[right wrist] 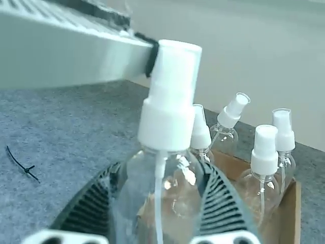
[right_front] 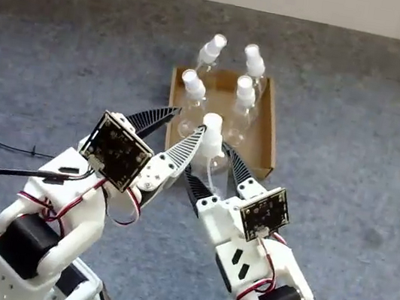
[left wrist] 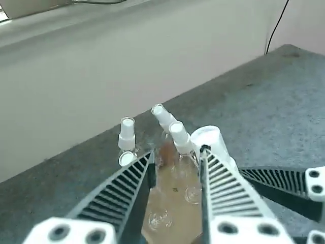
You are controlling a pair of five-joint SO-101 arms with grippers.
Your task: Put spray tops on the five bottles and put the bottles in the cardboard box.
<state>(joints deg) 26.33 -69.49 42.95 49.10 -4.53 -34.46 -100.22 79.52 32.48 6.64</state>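
Note:
A clear fifth bottle [right_front: 212, 169] with a white spray top [right_front: 211, 133] is held upright in the air at the front edge of the cardboard box [right_front: 270, 142]. My right gripper [right_front: 209, 165] is shut on its body [right wrist: 157, 188]. My left gripper [right_front: 188, 121] is open, and one fingertip [right wrist: 147, 51] touches the side of that spray top [right wrist: 170, 101]. In the left wrist view the top [left wrist: 208, 138] sits beside one finger [left wrist: 205, 162]. Several capped bottles [right_front: 194, 88] stand inside the box [right wrist: 289, 213].
The box [left wrist: 172, 203] lies at mid-table on grey carpet-like cloth. A black cable tie [right_front: 14, 147] lies to the left, away from the arms. Open cloth surrounds the box on both sides.

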